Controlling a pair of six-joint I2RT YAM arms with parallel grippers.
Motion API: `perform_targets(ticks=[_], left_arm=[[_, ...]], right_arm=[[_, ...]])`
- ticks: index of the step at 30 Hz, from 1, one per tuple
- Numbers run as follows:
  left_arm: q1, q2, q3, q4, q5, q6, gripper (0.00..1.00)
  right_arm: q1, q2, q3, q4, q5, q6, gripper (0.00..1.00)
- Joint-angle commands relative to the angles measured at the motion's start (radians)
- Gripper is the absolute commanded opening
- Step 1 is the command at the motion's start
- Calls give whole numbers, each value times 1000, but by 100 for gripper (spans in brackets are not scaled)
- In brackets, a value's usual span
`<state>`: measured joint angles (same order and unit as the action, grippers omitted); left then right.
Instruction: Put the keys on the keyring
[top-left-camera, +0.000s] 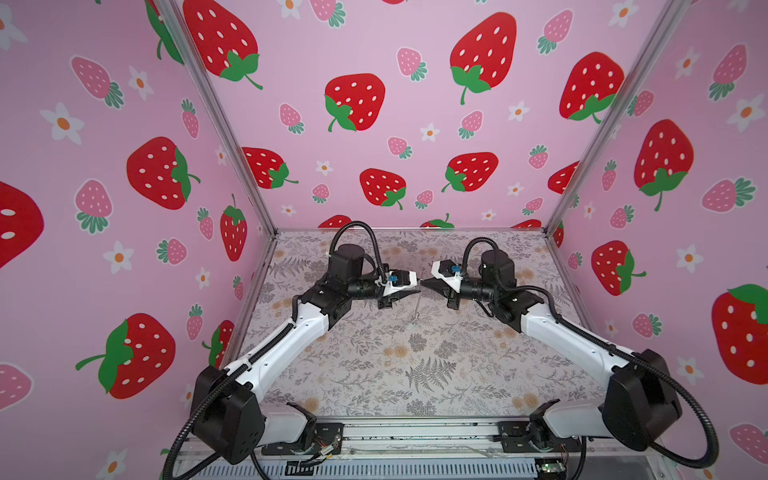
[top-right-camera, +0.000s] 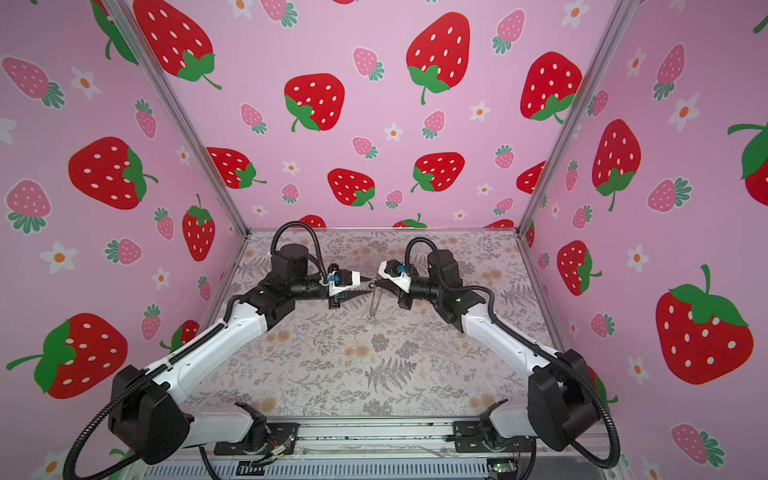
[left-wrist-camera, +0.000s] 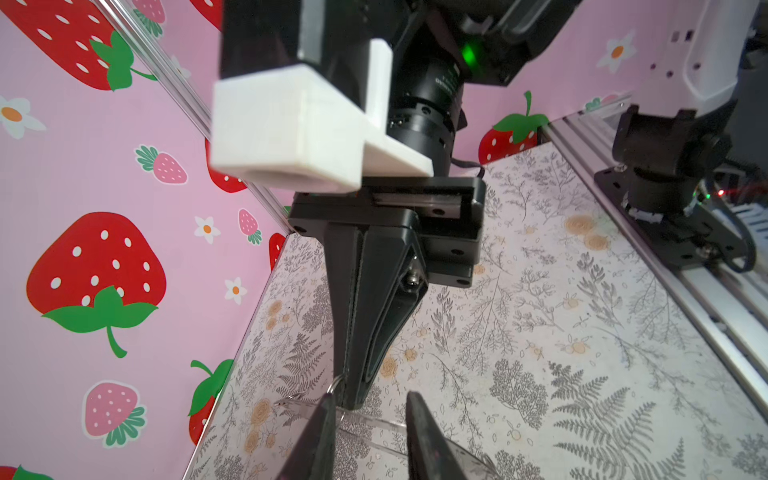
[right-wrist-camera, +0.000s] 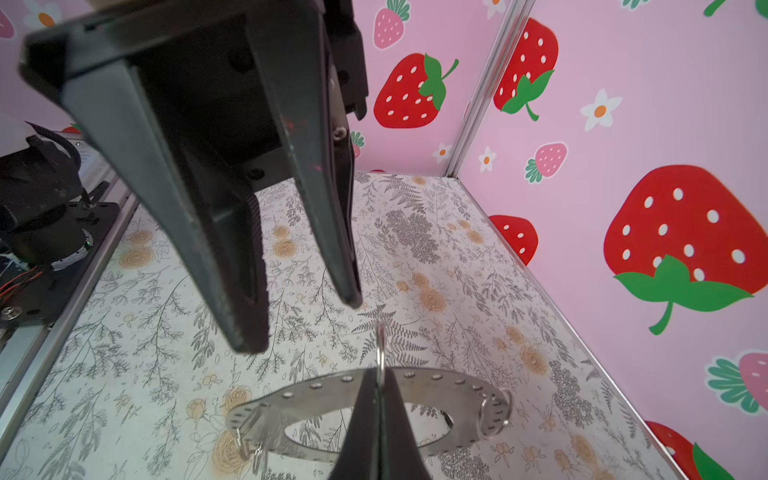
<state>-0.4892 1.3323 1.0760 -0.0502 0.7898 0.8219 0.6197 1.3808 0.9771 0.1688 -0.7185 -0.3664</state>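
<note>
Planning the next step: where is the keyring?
In both top views the keyring hangs mid-scene from the right tool, just off the open left tool.

In the right wrist view, the closed black fingers of the right gripper cover the middle of the flat, silvery-grey, hole-rimmed metal keyring; the contact point is hidden. The small metal cluster hanging at one end is blurred: key or tag cannot be told. In both top views the keyring appears edge-on, too thin for detail. In the left wrist view the left gripper is cut off by the frame edge.
</note>
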Motion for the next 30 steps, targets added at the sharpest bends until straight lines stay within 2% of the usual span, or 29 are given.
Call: perform_targets(ticks=[1, 6, 9, 24, 27, 30], left_arm=[[-25, -2, 39, -54, -101, 100, 31], [-71, -6, 26, -10, -217, 101, 29], [-86, 8, 42, -45, -252, 128, 28], [-91, 56, 87, -108, -305, 142, 22], [-90, 65, 94, -123, -308, 143, 19], [-91, 79, 109, -152, -299, 144, 12]], right_arm=[[8, 17, 49, -82, -19, -43, 0], [11, 22, 53, -94, -24, -52, 0], [13, 23, 56, -99, -30, -52, 0], [28, 20, 66, -124, -19, -88, 0], [34, 20, 67, -126, -17, -103, 0], [43, 12, 69, -126, -14, -136, 0]])
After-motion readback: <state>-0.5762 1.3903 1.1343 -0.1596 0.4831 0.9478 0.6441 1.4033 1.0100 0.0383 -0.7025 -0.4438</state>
